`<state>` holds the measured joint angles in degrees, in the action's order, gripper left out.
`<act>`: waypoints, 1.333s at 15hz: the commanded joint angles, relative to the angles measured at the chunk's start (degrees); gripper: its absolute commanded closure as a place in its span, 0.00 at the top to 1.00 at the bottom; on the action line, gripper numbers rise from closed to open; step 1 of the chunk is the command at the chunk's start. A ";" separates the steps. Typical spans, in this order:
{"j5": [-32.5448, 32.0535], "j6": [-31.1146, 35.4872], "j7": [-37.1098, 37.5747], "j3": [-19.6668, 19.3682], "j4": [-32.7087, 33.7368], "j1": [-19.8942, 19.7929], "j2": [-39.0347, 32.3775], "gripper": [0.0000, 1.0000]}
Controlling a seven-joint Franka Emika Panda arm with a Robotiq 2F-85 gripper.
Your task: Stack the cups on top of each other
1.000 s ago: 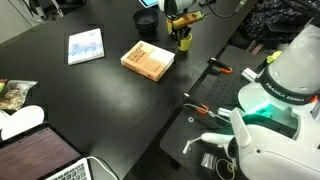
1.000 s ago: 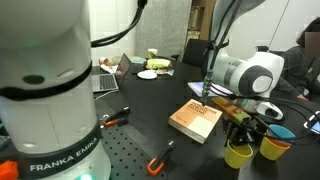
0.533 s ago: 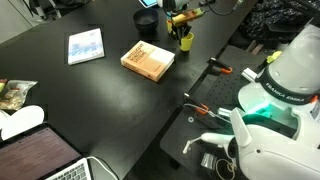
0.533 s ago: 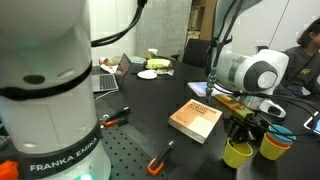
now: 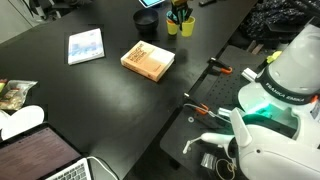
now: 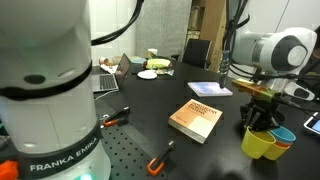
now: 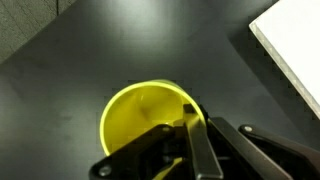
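Observation:
My gripper [image 6: 262,114] is shut on the rim of a yellow cup [image 6: 257,145], with one finger [image 7: 196,142] inside it. In the wrist view the cup [image 7: 140,118] sits open-side up right under the jaws. A second yellow cup [image 6: 286,141] stands directly against the held cup on its far side. I cannot make out a third yellow cup apart from these. In an exterior view the gripper [image 5: 180,13] and the yellow cup [image 5: 176,27] are at the far edge of the black table [image 5: 60,90], next to the dark bowl [image 5: 147,18].
A tan book [image 5: 148,60] lies near the cups, also seen in the other exterior view [image 6: 197,119]. A pale blue book [image 5: 85,45] lies further along. A dark bowl [image 6: 311,122] stands behind the cups. Orange-handled tools [image 6: 160,159] lie by the robot base. A laptop [image 5: 45,160] sits at the table's corner.
My gripper has closed on the yellow cup and lifted it. The books and bowl have not moved.

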<state>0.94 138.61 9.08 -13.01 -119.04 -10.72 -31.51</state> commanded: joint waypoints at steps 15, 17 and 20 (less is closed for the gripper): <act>-4.58 -11.51 -0.44 -0.39 24.90 -0.72 -9.22 0.01; -4.80 -12.39 -0.40 -0.53 26.91 -0.61 -10.91 0.01; -5.67 -14.32 -0.33 -0.90 29.38 -0.20 -11.69 0.01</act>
<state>-3.37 127.58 9.03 -13.85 -94.12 -10.88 -41.63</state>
